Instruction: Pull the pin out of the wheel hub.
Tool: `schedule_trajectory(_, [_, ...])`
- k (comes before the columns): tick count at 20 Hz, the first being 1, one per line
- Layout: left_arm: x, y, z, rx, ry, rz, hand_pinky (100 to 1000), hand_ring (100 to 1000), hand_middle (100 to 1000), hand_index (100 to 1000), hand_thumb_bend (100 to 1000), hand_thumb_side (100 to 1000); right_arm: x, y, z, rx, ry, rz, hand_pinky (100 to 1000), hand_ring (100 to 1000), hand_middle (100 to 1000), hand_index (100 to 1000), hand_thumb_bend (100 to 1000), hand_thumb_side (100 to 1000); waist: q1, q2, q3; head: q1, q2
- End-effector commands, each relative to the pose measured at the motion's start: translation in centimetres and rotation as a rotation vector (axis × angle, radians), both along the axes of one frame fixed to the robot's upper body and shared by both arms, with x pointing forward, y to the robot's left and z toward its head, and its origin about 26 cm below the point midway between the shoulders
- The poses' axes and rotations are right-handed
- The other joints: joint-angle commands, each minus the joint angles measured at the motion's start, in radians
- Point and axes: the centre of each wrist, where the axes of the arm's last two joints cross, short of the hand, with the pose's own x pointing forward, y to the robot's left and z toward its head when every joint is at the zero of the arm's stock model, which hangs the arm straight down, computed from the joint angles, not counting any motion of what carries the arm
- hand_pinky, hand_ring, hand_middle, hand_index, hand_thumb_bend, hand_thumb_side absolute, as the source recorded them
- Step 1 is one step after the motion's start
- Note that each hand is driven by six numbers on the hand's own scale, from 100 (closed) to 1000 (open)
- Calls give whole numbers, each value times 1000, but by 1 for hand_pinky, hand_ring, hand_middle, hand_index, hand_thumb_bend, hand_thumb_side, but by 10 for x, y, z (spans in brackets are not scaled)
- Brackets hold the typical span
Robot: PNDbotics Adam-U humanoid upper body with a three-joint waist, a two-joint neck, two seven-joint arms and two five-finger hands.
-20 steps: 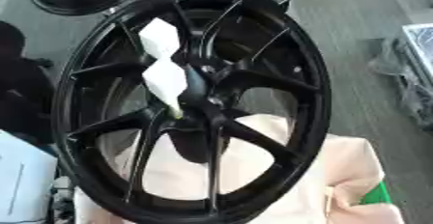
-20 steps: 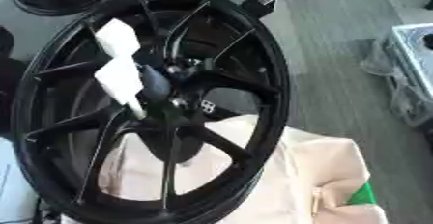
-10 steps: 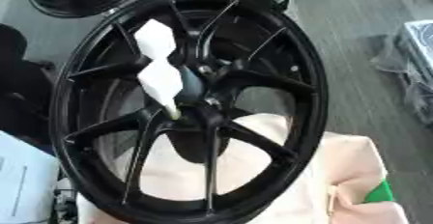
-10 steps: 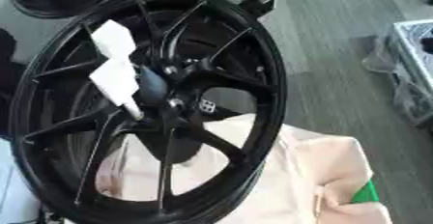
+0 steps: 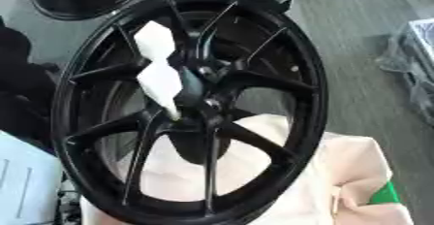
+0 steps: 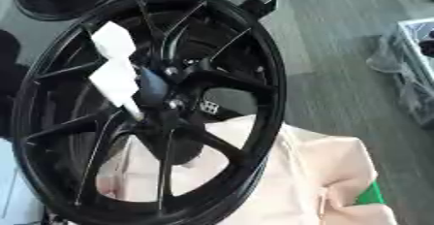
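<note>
Pin: white, two-lobed with a narrow tip, seated at the centre of the black wheel hub, leaning up-left over the spokes. Not yet pulled. Neither of your hands shows in either eye view, so finger state cannot be told. Wheel rests tilted on a pale pink cloth, with a green patch at lower right. Whole job remains: reach in, pinch the pin, draw it out. Against the earlier frames, nothing differs: pin and wheel sit as before.
</note>
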Motion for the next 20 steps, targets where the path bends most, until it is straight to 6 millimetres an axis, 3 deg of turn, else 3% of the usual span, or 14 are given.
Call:
schedule_trajectory(1, [0,-4,7,71,-38,-2,849,843,777,838,612,484,-2,-4,11,-45,-10,0,713,615,579,727,100,612,-3,-31,1,2,2])
schedule_trajectory(7, [17,-20,0,132,-52,-42,852,844,775,843,684,402,-2,-3,9,-49,1,2,713,615,579,727,100,611,-4,-33,3,3,-1])
schedule_trajectory(13, [35,-43,-3,151,-51,-90,847,835,768,836,662,382,-1,-2,7,-48,8,8,713,615,579,727,100,610,-8,-33,2,-8,-6])
schedule_trajectory(20, [54,-67,-8,198,-74,-116,843,827,763,824,622,284,0,0,7,-43,7,20,713,615,579,727,100,611,-14,-31,-6,-1,-12])
